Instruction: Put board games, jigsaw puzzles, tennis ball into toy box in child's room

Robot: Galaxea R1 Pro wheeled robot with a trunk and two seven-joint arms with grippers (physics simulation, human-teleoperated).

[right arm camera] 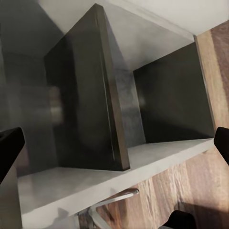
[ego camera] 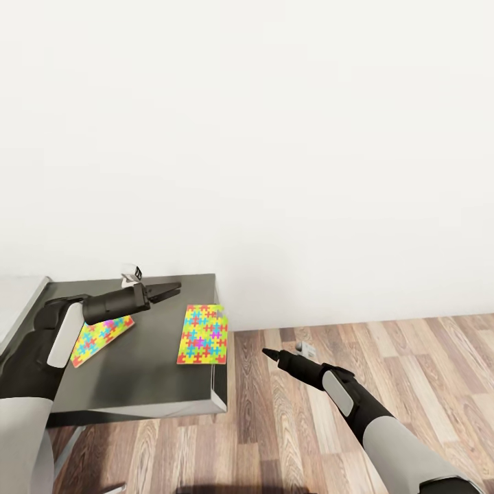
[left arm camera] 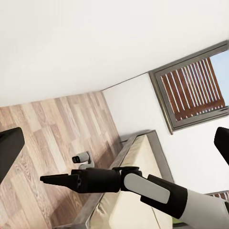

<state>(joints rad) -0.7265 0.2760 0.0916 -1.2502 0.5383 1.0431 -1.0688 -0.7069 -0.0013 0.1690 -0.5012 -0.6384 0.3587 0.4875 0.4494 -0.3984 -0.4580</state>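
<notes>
You've got 2 jigsaw puzzles flat on the dark grey bench (ego camera: 137, 384), well apart. Left puzzle (ego camera: 101, 337): yellow/pink/blue/green pcs, skewed, partly hidden under your left arm. Right puzzle (ego camera: 202, 334): same colours, near the bench's right edge. Bed (left arm camera: 138, 167): beige mattress, grey frame.

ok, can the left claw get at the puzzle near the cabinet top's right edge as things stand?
Probably yes. The left claw hovers above the dark cabinet top, close to that jigsaw puzzle, with nothing lying between them. The puzzle lies flat with its right edge at the cabinet's edge, so gripping it may be awkward.
</notes>
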